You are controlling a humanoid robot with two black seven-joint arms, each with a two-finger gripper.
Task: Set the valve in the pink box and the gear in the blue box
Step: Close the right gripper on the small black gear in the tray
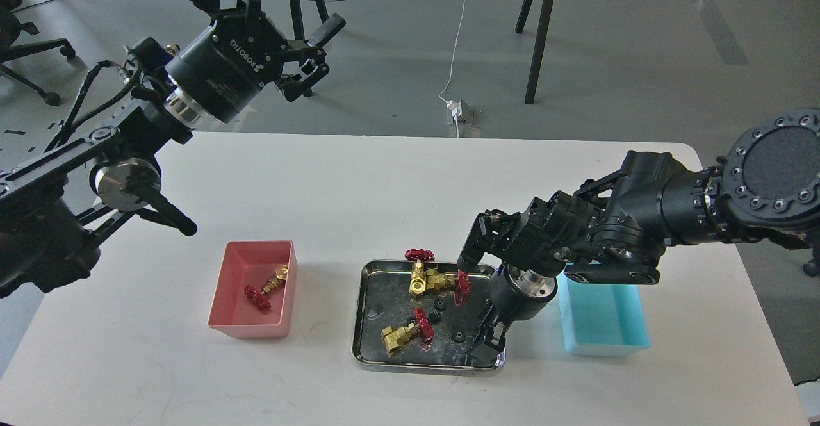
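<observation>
Head view: the valve (266, 286) already lies in the pink box (225, 298), left of the steel tray (360, 314). Your left gripper (306, 54) hangs high with fingers spread, empty. Your right gripper (485, 344) points down into the tray's right near corner; its fingers are partly open. The gear (459, 334) sits just left of it on the tray floor. Judge it light, rigid and tiny, apt to skid on steel: pinch across its toothed rim. The blue box (634, 339), right of the tray, looks empty.
</observation>
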